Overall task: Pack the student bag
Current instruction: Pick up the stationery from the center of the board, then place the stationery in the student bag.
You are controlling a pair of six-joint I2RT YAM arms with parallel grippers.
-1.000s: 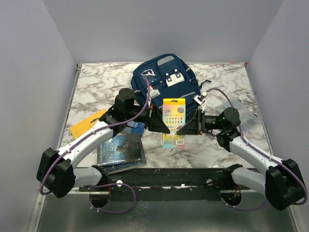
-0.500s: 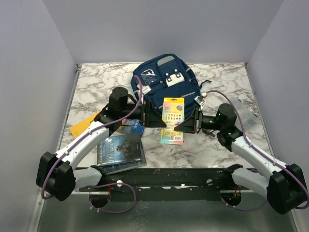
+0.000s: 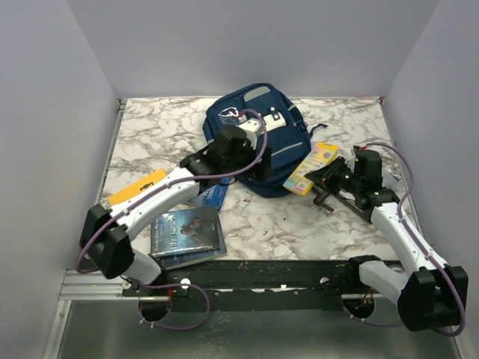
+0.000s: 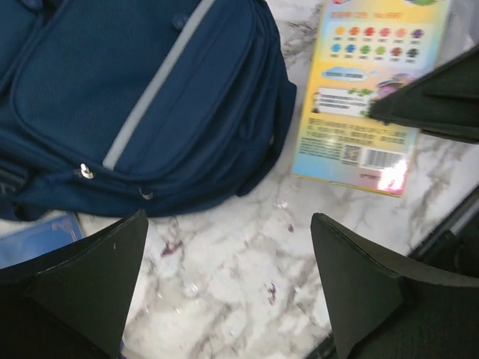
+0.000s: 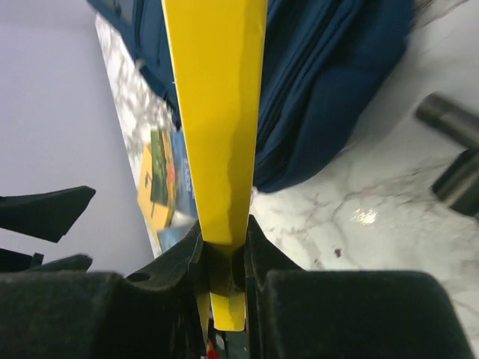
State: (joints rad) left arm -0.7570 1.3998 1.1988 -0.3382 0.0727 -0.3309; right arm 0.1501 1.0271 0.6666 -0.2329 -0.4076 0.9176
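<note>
The student bag [image 3: 224, 118] lay flat at the far middle of the worktop [image 3: 150, 127], its long axis running near to far with the carry handle at the far end. The right end effector [image 5: 223, 243] was pressed onto the near end of a yellow crayon box [image 3: 316, 163], pinching it by its broad faces so that it showed edge-on between the fingers. From that grip the bag lay to the left and a little farther off, just beside the box, and the box's long axis ran on a slant from near-left to far-right, alongside the bag's right near corner and not pointing into it. The left end effector [image 4: 224, 224] was the nearer of the two, hanging over the bag's near edge with its fingers spread wide and nothing between them. To my eye the next move hung on getting an opening to face the box, and I could not tell whether any pocket was unzipped; the front pocket looked shut, and nothing could be seen inside the bag. A dark-covered book [image 3: 187, 230], a blue booklet [image 3: 211, 197] and an orange envelope [image 3: 135, 191] lay on the near-left worktop, outside the bag.
</note>
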